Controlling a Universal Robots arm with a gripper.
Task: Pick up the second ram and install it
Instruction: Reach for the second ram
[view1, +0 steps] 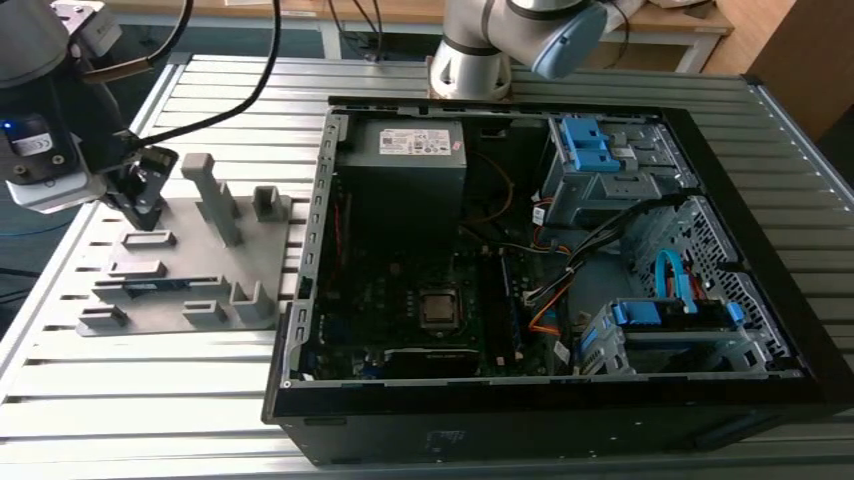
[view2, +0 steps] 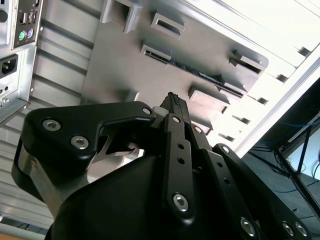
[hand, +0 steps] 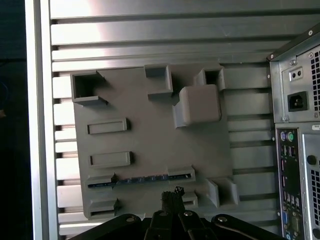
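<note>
Claw (view1: 139, 205) hangs over the grey fixture (view1: 200, 292) at the exterior view's left, fingertips drawn close together and nothing between them. In both wrist views the tips read as one narrow dark point (view2: 172, 100) (hand: 172, 196), above the fixture plate and clear of it.

Second ram (view1: 150, 287) still sits in the fixture, on its long edge, held at both ends by two low grey holders. First wrist view: a thin dark blue strip (hand: 141, 180) between those holders, just beside the claw tips, not touched. Second wrist view: the same strip (view2: 197, 71) lies beyond the fingertips, with the plate (view2: 115, 65) under it.

Fixture carries several upright posts and empty rectangular sockets (hand: 107, 126); one tall block (hand: 199, 105) stands near the side facing the computer.

Open computer case (view1: 534, 425) lies flat on the slatted metal counter (view1: 134, 400), just beside the fixture, toward the exterior view's right. Motherboard (view1: 400, 290) exposed, processor socket (view1: 437, 308) near its middle. Case's rear panel with ports shows in the first wrist view (hand: 295, 150).
</note>
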